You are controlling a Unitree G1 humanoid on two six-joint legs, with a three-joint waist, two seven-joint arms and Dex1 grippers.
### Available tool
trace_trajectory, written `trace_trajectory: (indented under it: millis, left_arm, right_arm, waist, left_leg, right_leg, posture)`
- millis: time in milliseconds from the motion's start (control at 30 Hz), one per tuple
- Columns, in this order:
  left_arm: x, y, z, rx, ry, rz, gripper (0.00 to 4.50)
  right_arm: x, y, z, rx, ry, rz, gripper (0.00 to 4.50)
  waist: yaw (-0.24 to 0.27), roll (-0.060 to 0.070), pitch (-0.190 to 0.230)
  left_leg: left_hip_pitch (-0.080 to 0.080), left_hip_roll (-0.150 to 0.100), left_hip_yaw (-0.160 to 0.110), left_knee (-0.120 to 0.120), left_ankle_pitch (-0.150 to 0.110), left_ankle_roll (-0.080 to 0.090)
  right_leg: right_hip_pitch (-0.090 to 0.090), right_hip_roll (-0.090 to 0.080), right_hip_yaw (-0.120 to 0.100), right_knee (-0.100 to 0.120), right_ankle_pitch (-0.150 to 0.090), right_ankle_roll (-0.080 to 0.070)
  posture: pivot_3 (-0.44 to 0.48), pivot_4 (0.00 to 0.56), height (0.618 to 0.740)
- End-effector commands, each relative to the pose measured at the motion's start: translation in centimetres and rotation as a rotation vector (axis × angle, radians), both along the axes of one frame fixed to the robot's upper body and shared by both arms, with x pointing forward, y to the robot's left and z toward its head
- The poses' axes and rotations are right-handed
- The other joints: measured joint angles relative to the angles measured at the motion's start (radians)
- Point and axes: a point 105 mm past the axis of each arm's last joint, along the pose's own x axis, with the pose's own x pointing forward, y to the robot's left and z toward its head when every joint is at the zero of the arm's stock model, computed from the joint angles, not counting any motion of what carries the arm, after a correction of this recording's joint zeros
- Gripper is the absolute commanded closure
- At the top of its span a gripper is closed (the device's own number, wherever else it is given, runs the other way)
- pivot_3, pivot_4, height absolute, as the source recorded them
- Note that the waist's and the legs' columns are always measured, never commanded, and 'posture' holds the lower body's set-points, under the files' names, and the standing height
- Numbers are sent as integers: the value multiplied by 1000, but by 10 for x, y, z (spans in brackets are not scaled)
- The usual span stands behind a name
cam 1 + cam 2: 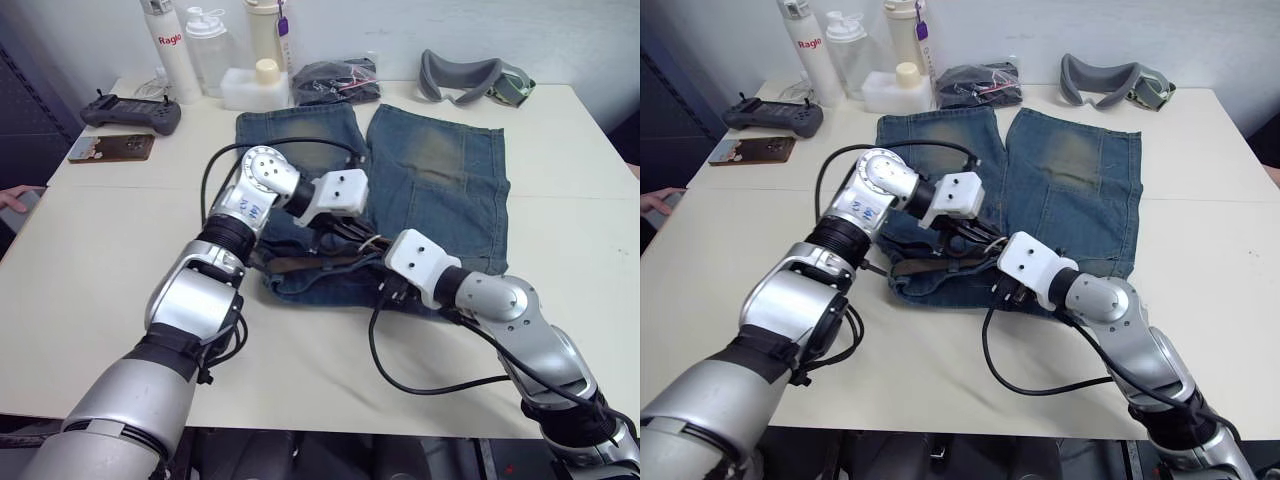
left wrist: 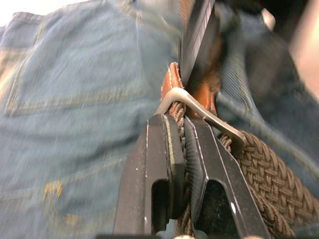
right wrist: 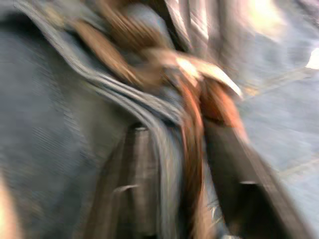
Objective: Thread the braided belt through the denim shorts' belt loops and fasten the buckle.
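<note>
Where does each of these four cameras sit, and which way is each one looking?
Left eye: on the head, looking down at the denim shorts on the table; both arms show.
Right eye: beside it, same scene.
Left wrist: along the left end effector, shut on the braided belt at the buckle.
Right wrist: close on denim and brown leather, blurred.
Shared: the two head views match; both wrist views show the shorts.
</note>
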Motion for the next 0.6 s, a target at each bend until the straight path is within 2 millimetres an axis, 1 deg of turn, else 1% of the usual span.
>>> trace_trajectory:
  millis: [33,67,133,233,300,367,433,500,600]
  left_arm:
    - [2,1,7,2,-47,-1,4500]
    - [2,2,7,3,-47,3,4500]
    - [3,4,7,4,-46,8,4500]
    - [3,5,6,6,-45,10,4500]
    - [2,4,5,3,-39,7,4500]
    - [1,2,5,-1,-36,2,4500]
    - [1,0,5,-4,-34,-3,4500]
    - [0,-1,5,-6,-35,-5,4500]
    - [0,-2,7,-11,-37,-5,4500]
  right_arm:
    - [-13,-25,7,59,84,-49,787]
    - [-17,-34,6,69,124,-66,395]
    - [-23,-49,8,90,175,-90,395]
    - [-27,-72,21,94,191,-123,395]
    - [-20,-82,34,74,125,-150,395]
    - [-10,-85,43,20,45,-158,395]
    - [0,-82,44,-12,-9,-157,395]
    - [5,-78,42,-23,-28,-148,395]
    - [12,-67,31,-41,-40,-119,395]
  waist:
    - [1,0,0]
    - [3,0,0]
    - [3,0,0]
    - [2,0,0]
    - [1,0,0]
    - [-1,0,0]
    - [-1,0,0]
    - [-2,0,0]
    - [1,0,-1]
  left_leg:
    - [0,0,0,0,0,0]
    - [0,0,0,0,0,0]
    - [0,-1,0,0,0,0]
    - [0,-1,0,0,0,0]
    - [0,-1,0,0,0,0]
    - [0,0,0,0,0,0]
    - [0,0,1,0,0,0]
    - [0,0,1,0,0,0]
    - [0,-1,1,0,0,0]
  right_leg:
    - [0,-1,0,0,0,0]
    - [0,-1,0,0,0,0]
    - [1,0,0,0,0,0]
    - [1,-1,-1,-1,0,0]
    - [1,-2,-2,-1,0,0]
    - [1,-6,-2,-2,0,0]
    - [1,-11,-5,-3,0,-1]
    - [1,-14,-5,-3,0,-1]
    - [1,-14,-5,-3,0,-1]
  posture:
    - [0,150,627]
    - [0,150,627]
    - [0,150,627]
    - [0,150,627]
    - [0,150,627]
    - [0,150,627]
    - [0,150,627]
    - [0,150,627]
    - [0,150,627]
